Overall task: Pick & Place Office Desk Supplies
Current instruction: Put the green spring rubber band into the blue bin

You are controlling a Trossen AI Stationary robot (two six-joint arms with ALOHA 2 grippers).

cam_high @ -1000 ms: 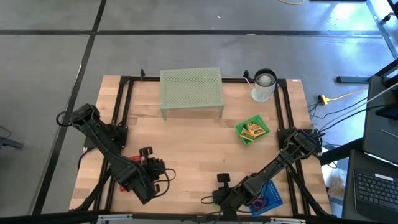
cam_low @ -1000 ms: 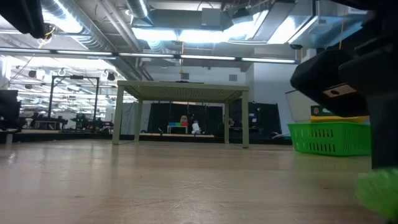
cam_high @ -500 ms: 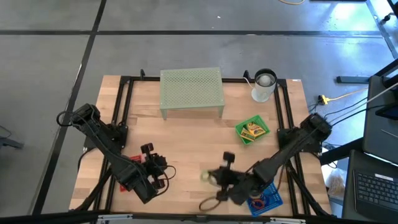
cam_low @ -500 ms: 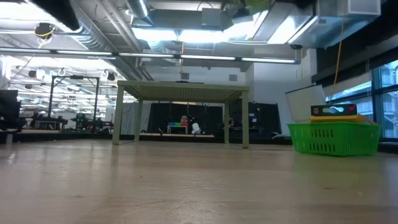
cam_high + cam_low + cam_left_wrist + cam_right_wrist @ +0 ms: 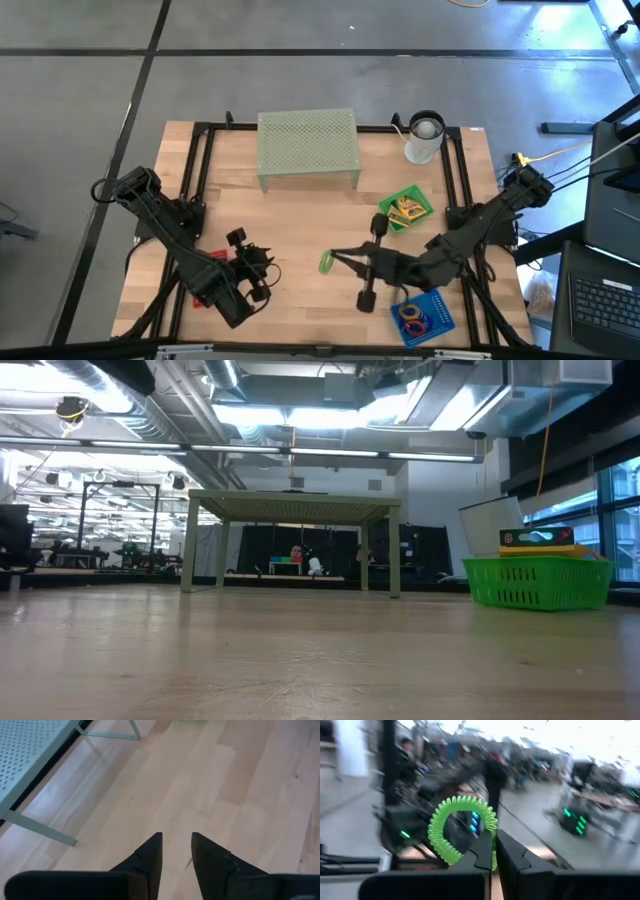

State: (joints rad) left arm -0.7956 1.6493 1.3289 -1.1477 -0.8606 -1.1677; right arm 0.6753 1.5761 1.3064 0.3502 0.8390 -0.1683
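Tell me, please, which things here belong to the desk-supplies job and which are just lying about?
Job:
- green coil ring, held up by the right gripper
- rings in the blue tray
- yellow boxes in the green tray
- left gripper, empty, near the red tray

Just lying about:
- pale green mesh riser
- cup

Counted on the counter point(image 5: 300, 215), kind by kind.
Two dark arms, each ending in one pincer: left pincer point(image 5: 176, 851), right pincer point(image 5: 492, 851). One green coil ring point(image 5: 462, 827). One pale green mesh riser point(image 5: 308, 142). One green tray point(image 5: 405, 209), one blue tray point(image 5: 424, 316), one red tray point(image 5: 205, 290), partly hidden. One jug point(image 5: 424, 137). Several small rings in the blue tray, too small to count.
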